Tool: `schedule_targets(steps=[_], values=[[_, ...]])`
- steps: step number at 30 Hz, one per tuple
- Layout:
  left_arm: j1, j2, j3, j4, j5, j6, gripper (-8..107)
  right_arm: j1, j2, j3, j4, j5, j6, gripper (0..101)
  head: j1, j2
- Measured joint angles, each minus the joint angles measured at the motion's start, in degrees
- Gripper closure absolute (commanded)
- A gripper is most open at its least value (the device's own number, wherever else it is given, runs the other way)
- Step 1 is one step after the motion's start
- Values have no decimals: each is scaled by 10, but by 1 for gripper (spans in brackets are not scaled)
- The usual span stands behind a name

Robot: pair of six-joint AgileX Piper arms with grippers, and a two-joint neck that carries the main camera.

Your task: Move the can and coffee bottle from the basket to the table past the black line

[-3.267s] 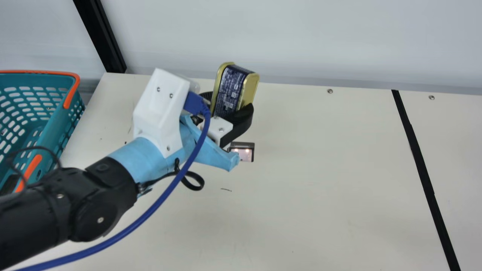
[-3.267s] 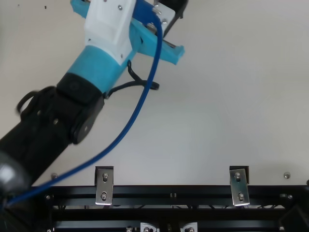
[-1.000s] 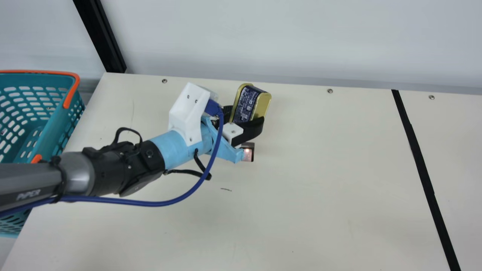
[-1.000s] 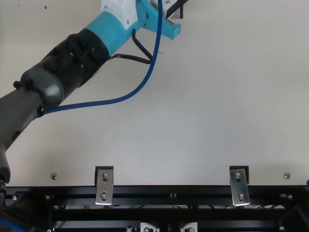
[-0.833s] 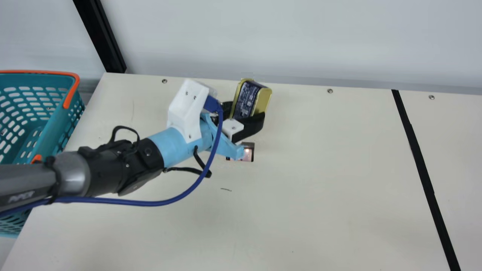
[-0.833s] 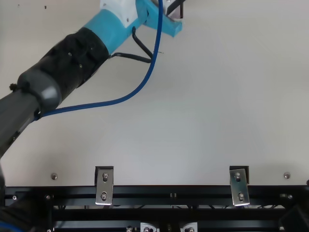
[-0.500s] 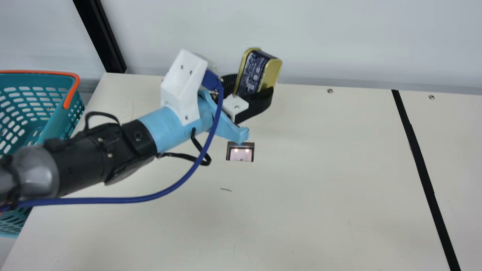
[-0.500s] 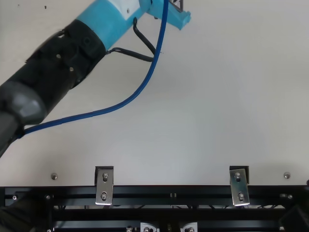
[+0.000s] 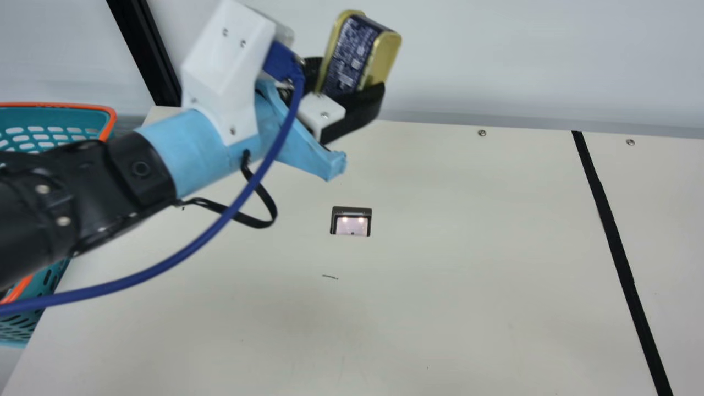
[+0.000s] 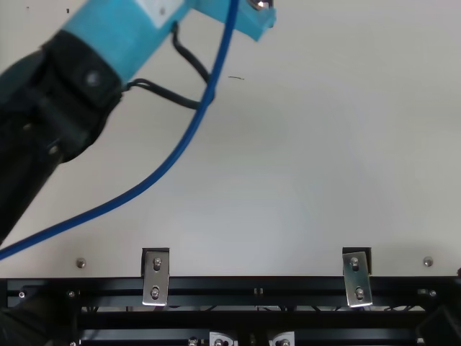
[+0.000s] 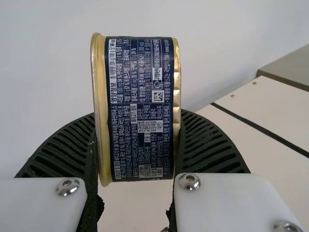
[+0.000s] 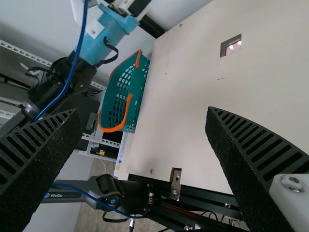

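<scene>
In the main view my left gripper (image 9: pixel 342 91) is shut on the can (image 9: pixel 352 52), dark blue with gold ends. The can is held up and tilted, seen against the pale wall behind the table, well left of the black line (image 9: pixel 616 247). The left wrist view has the can (image 11: pixel 140 108) pinched between both ribbed fingers of my left gripper (image 11: pixel 136 121). In the right wrist view my right gripper (image 12: pixel 142 113) stands open with nothing between its fingers. The basket (image 12: pixel 137 94), teal with orange trim, is at the table's left edge; my left arm covers part of it in the main view.
A small recess (image 9: pixel 352 223) with two lights is set in the cream table (image 9: pixel 467 275). A black post (image 9: pixel 146 55) rises at the back left corner. Metal brackets (image 10: pixel 155 277) sit along the front rail. A blue cable (image 9: pixel 203 239) loops under my left arm.
Over the last second my left gripper has lifted the can, lately shifting left too, and uncovered the recess. Before that it went a little right and lower with the can. The black line stays put.
</scene>
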Motion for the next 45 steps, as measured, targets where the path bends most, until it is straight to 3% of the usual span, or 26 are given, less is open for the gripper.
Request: schedule_targets(steps=[16, 32, 39, 45], values=[[-2, -2, 1, -16, 5, 18, 89, 0, 0, 0, 0, 0, 0, 0, 0, 0], [-65, -44, 26, -70, 131, -10, 89, 0, 0, 0, 0, 0, 0, 0, 3, 0], [-144, -66, 52, -193, 225, 94, 89, 0, 0, 0, 0, 0, 0, 0, 0, 0], [-145, -102, -1, -388, 355, 294, 89, 0, 0, 0, 0, 0, 0, 0, 0, 0]])
